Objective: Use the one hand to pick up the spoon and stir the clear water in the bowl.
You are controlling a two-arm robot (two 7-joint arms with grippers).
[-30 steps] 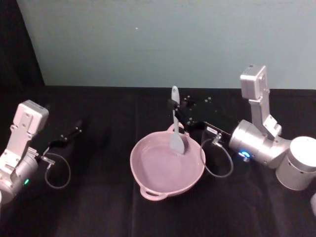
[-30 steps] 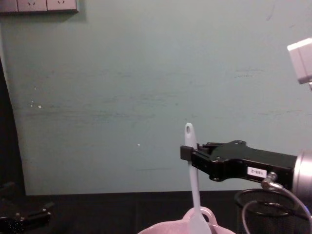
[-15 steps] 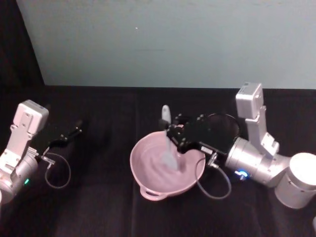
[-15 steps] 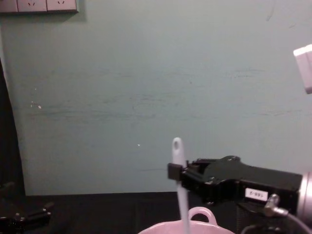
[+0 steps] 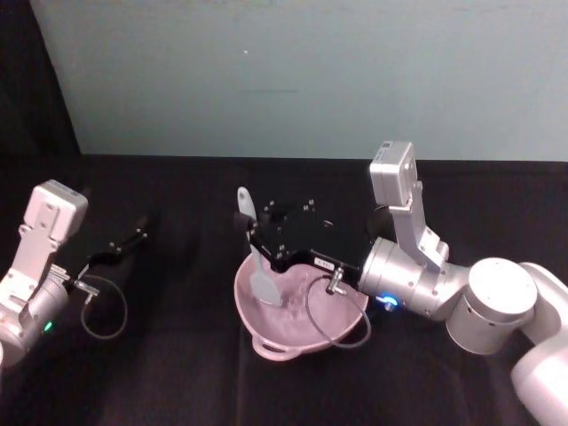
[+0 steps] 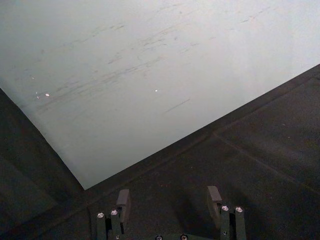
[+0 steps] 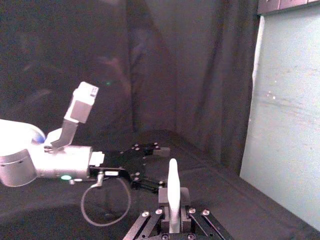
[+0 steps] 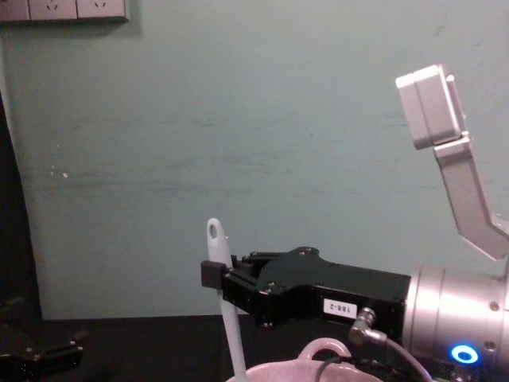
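Black table (image 5: 177,373), teal wall (image 5: 266,71)

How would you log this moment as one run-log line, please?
black right gripper: shut on long white spoon | spoon head: down inside pale pink round bowl | black left gripper: open, parked at left

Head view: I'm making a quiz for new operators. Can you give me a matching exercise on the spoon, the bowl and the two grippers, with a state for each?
Column A
1. spoon
2. bowl
3. right gripper
4. left gripper

Column B
a. open, parked at the far left
b. pale pink and round
c. shut on the spoon's handle
d. upright, paddle head down inside the bowl

Pairs: 1-d, 2-b, 3-c, 4-a
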